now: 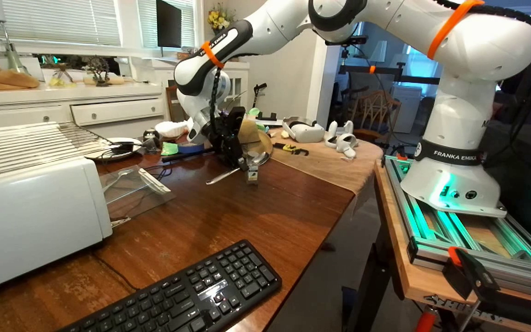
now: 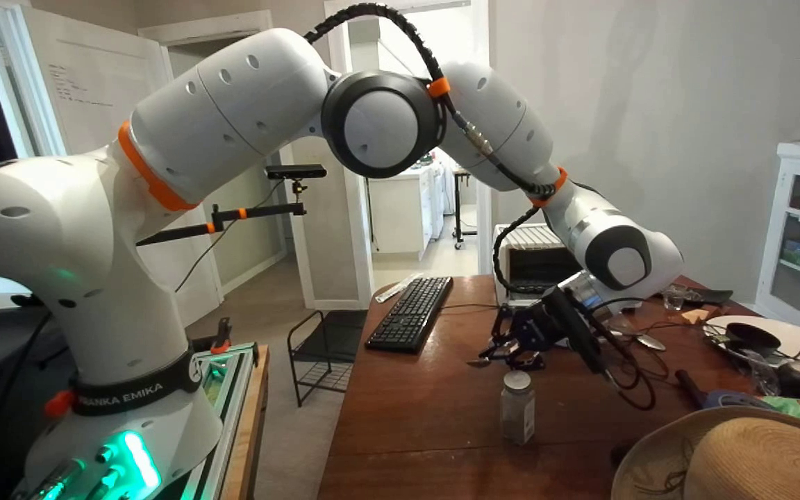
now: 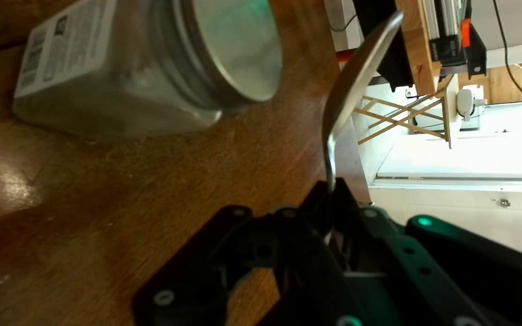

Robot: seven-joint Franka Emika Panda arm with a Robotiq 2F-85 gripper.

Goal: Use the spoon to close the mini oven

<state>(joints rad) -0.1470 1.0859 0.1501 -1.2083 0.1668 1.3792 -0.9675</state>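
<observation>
The mini oven (image 1: 35, 212) is a white box with a wire rack on top. Its glass door (image 1: 148, 189) hangs open and lies out flat over the table. In an exterior view the oven (image 2: 542, 267) shows a dark open interior, its door mostly hidden by the arm. My gripper (image 3: 329, 194) is shut on the slim metal spoon (image 3: 356, 81), bowl pointing outward. The gripper (image 1: 242, 166) and spoon (image 1: 221, 176) are above the table, near a glass jar and away from the door. In an exterior view the spoon's bowl (image 2: 479, 362) sticks out past the gripper (image 2: 504, 353).
A lidded glass jar (image 2: 517, 417) stands close to the gripper and fills much of the wrist view (image 3: 161, 68). A black keyboard (image 1: 191, 295) lies in front of the oven. Another spoon (image 1: 120, 175) lies at the door. A straw hat (image 2: 740, 458) and cables lie nearby.
</observation>
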